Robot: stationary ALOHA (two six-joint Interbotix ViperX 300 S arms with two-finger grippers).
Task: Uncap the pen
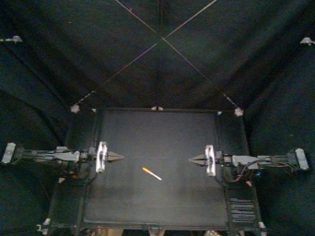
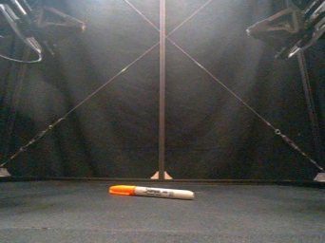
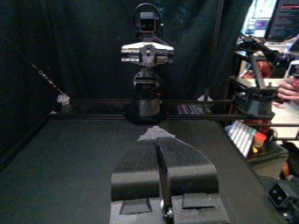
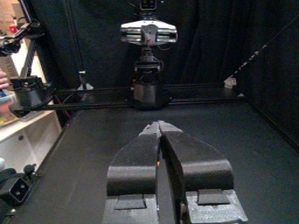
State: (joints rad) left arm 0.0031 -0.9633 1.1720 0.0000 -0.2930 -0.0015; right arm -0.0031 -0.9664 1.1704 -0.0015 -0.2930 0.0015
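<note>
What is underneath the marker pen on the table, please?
Only the black table shows beneath the marker pen, which lies flat with its orange cap on. The strip directly under its barrel is covered.

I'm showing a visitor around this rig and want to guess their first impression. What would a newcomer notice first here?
The marker pen stands out: a pale barrel with a bright orange cap on it, lying flat and alone near the middle of the black table. On either side, clear of the pen, the left gripper and the right gripper point at each other with their fingers closed.
</note>
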